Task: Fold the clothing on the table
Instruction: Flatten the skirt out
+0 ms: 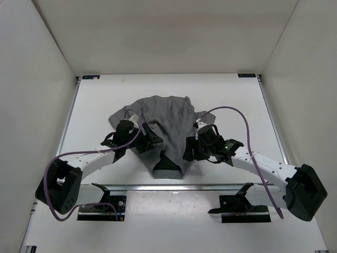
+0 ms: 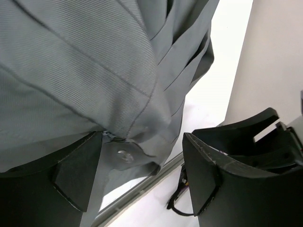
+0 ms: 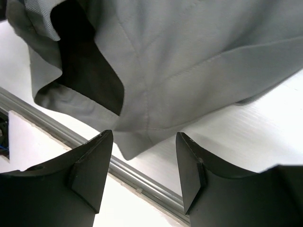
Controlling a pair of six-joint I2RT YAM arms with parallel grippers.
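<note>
In the top view, a grey pleated skirt of thin soft fabric [image 1: 166, 126] lies rumpled at the middle of the large flat white surface [image 1: 226, 95]. Its wider, bunched end points to 12 o'clock. Its narrower end, showing a dark patch, points to 6 o'clock, just short of the metal rail [image 1: 174, 187]. The left gripper [image 1: 150, 139] sits on the skirt's 8 o'clock edge and the right gripper [image 1: 189, 150] on its 4 o'clock edge, both low over the fabric.

In the left wrist view, the skirt [image 2: 94, 71] fills the frame from 9 to 1 o'clock, its pleats running diagonally. A corner of the band with a small round snap [image 2: 122, 153] hangs into the gap of the left gripper [image 2: 142, 179]. The jaws stand wide apart and released, with cloth against the 9 o'clock finger only and nothing pinched. The white surface [image 2: 222, 71] shows at 2 o'clock and the rail [image 2: 137, 191] at 6 o'clock.

In the right wrist view, the skirt [image 3: 189, 71] covers the upper half, with its dark inner lining [image 3: 85, 71] exposed at 10 o'clock. A stitched corner of the fabric points down into the gap of the right gripper [image 3: 142, 165]. These jaws are also spread and released, and neither finger presses the cloth. The surface [image 3: 246, 137] lies at 3 o'clock, and the rail [image 3: 147, 187] crosses from 9 o'clock towards 6 o'clock.
</note>
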